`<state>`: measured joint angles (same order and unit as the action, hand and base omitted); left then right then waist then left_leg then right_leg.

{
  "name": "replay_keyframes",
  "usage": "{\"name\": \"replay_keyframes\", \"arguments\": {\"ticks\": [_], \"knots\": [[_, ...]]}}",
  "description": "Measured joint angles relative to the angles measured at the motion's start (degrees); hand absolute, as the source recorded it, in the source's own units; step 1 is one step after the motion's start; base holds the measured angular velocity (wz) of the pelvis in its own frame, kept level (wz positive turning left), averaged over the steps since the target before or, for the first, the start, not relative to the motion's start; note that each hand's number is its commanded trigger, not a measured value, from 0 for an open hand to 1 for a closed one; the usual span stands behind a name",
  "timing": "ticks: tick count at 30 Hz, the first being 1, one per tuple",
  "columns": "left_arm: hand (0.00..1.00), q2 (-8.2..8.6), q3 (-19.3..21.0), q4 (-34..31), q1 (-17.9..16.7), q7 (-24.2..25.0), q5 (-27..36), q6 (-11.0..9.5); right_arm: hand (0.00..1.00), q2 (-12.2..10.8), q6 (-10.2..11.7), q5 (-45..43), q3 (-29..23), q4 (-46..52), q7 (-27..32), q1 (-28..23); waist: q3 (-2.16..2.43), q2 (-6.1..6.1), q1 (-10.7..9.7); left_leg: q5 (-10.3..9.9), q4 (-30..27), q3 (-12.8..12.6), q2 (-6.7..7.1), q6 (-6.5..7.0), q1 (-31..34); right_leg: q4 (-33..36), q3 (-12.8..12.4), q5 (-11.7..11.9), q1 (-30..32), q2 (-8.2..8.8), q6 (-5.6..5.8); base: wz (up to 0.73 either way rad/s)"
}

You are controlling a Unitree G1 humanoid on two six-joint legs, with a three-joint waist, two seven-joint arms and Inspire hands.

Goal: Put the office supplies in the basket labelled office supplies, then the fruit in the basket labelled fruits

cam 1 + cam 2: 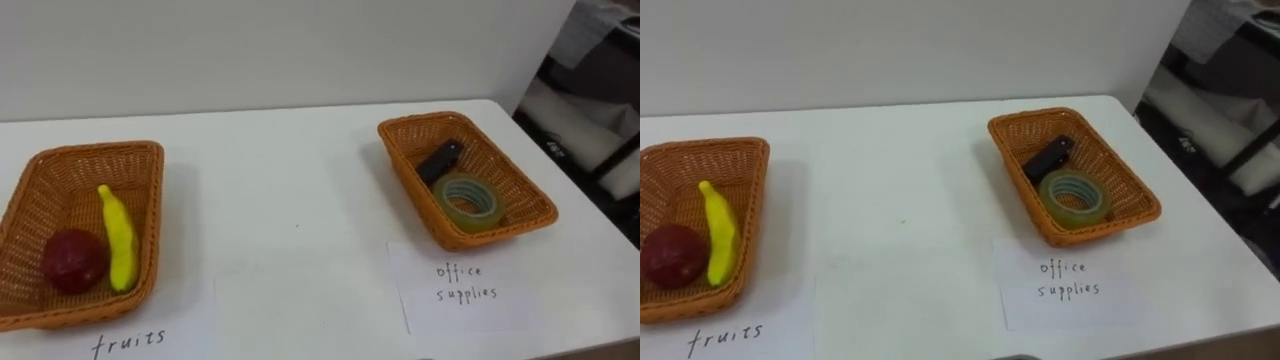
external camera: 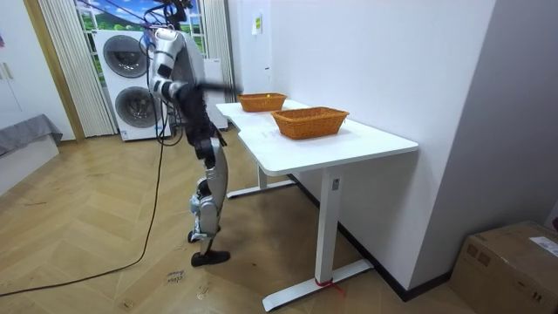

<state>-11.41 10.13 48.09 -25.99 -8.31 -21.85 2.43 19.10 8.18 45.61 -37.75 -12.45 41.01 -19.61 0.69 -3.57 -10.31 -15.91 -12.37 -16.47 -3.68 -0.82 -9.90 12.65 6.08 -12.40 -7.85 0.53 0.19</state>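
The robot is standing at the long edge of the white surface point(image 1: 290, 180). The left basket point(image 1: 90, 148) is holding a banana point(image 1: 118, 235) lying against a red fruit point(image 1: 73, 260). The right basket point(image 1: 430, 120) is holding a black office item point(image 1: 440, 160) touching a tape roll point(image 1: 480, 215). A paper label point(image 1: 450, 285) is lying before the right basket. In the room view one blurred hand point(image 2: 228, 85) is reaching over the surface; whether its fingers are apart or together cannot be told.
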Motion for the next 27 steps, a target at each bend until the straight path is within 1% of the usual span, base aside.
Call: {"name": "replay_keyframes", "arguments": {"ticks": [1, 2, 3, 4, 5, 7, 8, 10, 11, 13, 15, 17, 18, 19, 21, 23, 25, 26, 27], "knots": [[0.0, 0.02, -0.4, 0.0, -0.1, 0.0, 0.0, -0.3, 0.0, -0.9, 0.0, 0.4, 0.1, -1.6, 0.5, 0.1, -0.01, 0.27, -0.3, 0.0, 0.1, -0.1, 0.03, 0.0, 0.0, 0.0, 0.0, 0.0, 0.1, 0.01, 0.01, -0.09], [0.0, 0.06, -0.9, 0.0, -0.2, 0.0, -0.1, -0.5, 0.0, -2.0, 0.0, 2.0, 0.3, -4.7, 1.6, 0.1, 0.0, 0.9, -0.4, 0.0, 0.2, -0.5, 0.04, -0.01, 0.1, 0.1, -0.6, 0.0, 0.4, -0.03, 0.0, -0.2], [0.0, 0.27, -1.0, 0.0, -0.3, 0.0, -0.1, -0.5, 0.0, -2.4, 0.0, 2.7, 0.5, -7.5, 2.1, 0.2, -0.02, 1.59, -0.4, 0.0, 0.3, -0.7, 0.04, -0.01, 0.2, 0.2, -1.4, 0.0, 0.8, -0.14, 0.0, -0.24], [0.0, 0.4, -0.9, -0.1, 0.1, 0.0, -0.2, -0.5, 0.0, -2.6, 0.1, 2.6, 0.6, -8.8, 2.3, 0.2, -0.05, 1.84, -0.5, 0.0, 0.3, -0.6, 0.09, 0.0, 0.2, 0.2, -1.5, 0.0, 1.0, -0.15, 0.0, -0.21], [0.0, 0.45, -0.9, -0.2, 0.7, 0.0, -0.1, -0.5, 0.0, -3.0, 0.7, 2.4, 1.5, -12.5, 2.4, 0.1, -0.11, 1.92, -0.5, 0.1, 0.4, -0.6, 0.16, 0.03, 0.3, 0.4, -1.8, -0.1, 1.3, -0.16, -0.05, -0.12], [0.0, 0.68, -1.1, 1.1, 2.0, 0.1, 0.0, -0.6, 0.0, -4.0, 0.7, 1.8, 4.4, -19.4, 2.6, 0.0, -0.12, 1.57, -0.4, 0.2, 0.7, -0.6, 0.36, 0.04, 0.3, 1.0, -2.1, -0.6, 2.0, -0.09, -0.07, -0.11], [0.0, 0.74, -1.3, 1.3, 2.3, 0.2, 0.1, -0.6, 0.0, -4.4, 0.7, 1.8, 5.4, -20.7, 2.5, -0.3, -0.12, 1.54, -0.4, 0.2, 0.8, -0.6, 0.39, 0.04, 0.3, 1.0, -2.2, -0.6, 2.1, -0.09, -0.06, -0.06], [0.0, 1.31, -1.8, 1.5, 3.0, 0.2, 0.1, -0.6, 0.0, -6.8, 0.7, 0.6, 8.6, -26.9, 0.8, -1.4, -0.23, 1.5, -0.3, 0.2, 0.9, -0.6, 0.38, 0.03, 0.1, 0.9, -2.7, -0.6, 2.1, -0.25, -0.06, -0.06], [0.0, 1.38, -2.2, 1.7, 3.2, 0.2, 0.1, -0.6, 0.0, -7.3, 0.6, 0.4, 9.9, -28.4, 0.1, -1.7, -0.25, 1.48, -0.2, 0.2, 0.8, -0.6, 0.38, 0.03, -0.1, 1.0, -2.8, -0.7, 2.1, -0.3, -0.06, -0.09], [0.0, 1.7, -3.4, 3.3, 4.2, 0.2, 1.1, -0.6, 0.0, -9.4, 0.4, -0.1, 13.6, -33.9, -3.5, -2.4, -0.31, 1.65, -0.1, 0.2, 0.9, -0.6, 0.4, 0.01, -0.1, 0.7, -2.9, -0.7, 2.1, -0.35, -0.05, -0.07], [0.0, 1.73, -3.7, 4.0, 4.4, 0.4, 1.1, -0.9, 0.0, -10.4, 0.4, -0.7, 15.0, -38.5, -6.8, -2.3, -0.29, 1.86, -0.2, 0.1, 0.9, -0.6, 0.36, -0.01, 0.0, 0.4, -3.0, -0.6, 2.1, -0.39, -0.07, 0.0], [0.0, 1.76, -3.6, 5.2, 4.9, 0.4, 0.6, -1.3, 0.0, -10.5, 0.0, -3.9, 18.1, -44.3, -10.4, -1.6, -0.25, 1.99, 0.1, 0.1, 1.1, -0.6, 0.35, -0.03, 0.1, 0.1, -3.1, -0.6, 2.2, -0.49, -0.08, -0.03], [0.0, 1.83, -3.9, 6.3, 5.5, 0.4, 0.4, -1.2, 0.0, -10.4, -1.0, -8.2, 20.5, -47.5, -12.9, -1.5, -0.28, 2.26, 0.9, 0.1, 1.1, -0.7, 0.3, -0.04, 0.0, 0.2, -3.2, -0.6, 2.2, -0.56, -0.13, -0.1], [0.0, 1.81, -4.5, 6.8, 5.7, 0.4, 0.5, -1.2, 0.0, -10.4, -1.7, -10.7, 21.8, -48.5, -14.0, -1.5, -0.32, 2.35, 1.4, 0.1, 1.1, -0.7, 0.28, -0.05, -0.2, 0.3, -3.3, -0.6, 2.2, -0.59, -0.15, -0.16], [0.0, 1.82, -6.2, 8.0, 6.4, 0.4, 0.4, -0.9, 0.0, -10.4, -3.9, -17.5, 26.7, -51.8, -19.0, 0.1, -0.49, 2.75, 2.8, 0.1, 1.2, -0.9, 0.21, -0.06, -0.6, 1.0, -3.7, -0.6, 2.3, -0.71, -0.18, -0.17], [0.0, 1.83, -7.2, 8.5, 6.9, 0.2, 0.5, -0.4, 0.0, -10.4, -5.2, -21.2, 30.6, -52.3, -22.5, 1.9, -0.51, 2.88, 3.7, 0.1, 1.2, -0.9, 0.18, -0.06, -0.7, 1.1, -3.7, -0.5, 2.3, -0.74, -0.2, -0.04], [0.0, 1.99, -8.5, 9.9, 7.7, 0.2, 0.2, 0.1, 0.0, -10.5, -5.9, -23.5, 33.3, -54.5, -27.1, 4.9, -0.56, 2.99, 4.7, 0.1, 1.0, -0.4, 0.2, -0.09, -0.9, 0.9, -3.3, -0.5, 1.9, -0.7, -0.28, 0.08], [0.0, 2.04, -8.7, 10.0, 7.7, 0.2, 0.2, 0.1, 0.0, -10.5, -5.9, -23.4, 34.0, -54.6, -28.0, 5.4, -0.55, 3.02, 5.0, 0.1, 1.0, -0.3, 0.19, -0.1, -0.9, 0.9, -3.1, -0.5, 1.8, -0.67, -0.29, 0.12], [0.0, 2.08, -9.4, 10.1, 7.7, 0.3, 0.2, 0.2, 0.0, -10.5, -5.9, -23.5, 35.4, -54.5, -30.1, 6.1, -0.58, 3.07, 5.7, 0.1, 0.9, 0.1, 0.2, -0.11, -0.8, 0.9, -2.8, -0.4, 1.8, -0.64, -0.31, 0.12]]}}
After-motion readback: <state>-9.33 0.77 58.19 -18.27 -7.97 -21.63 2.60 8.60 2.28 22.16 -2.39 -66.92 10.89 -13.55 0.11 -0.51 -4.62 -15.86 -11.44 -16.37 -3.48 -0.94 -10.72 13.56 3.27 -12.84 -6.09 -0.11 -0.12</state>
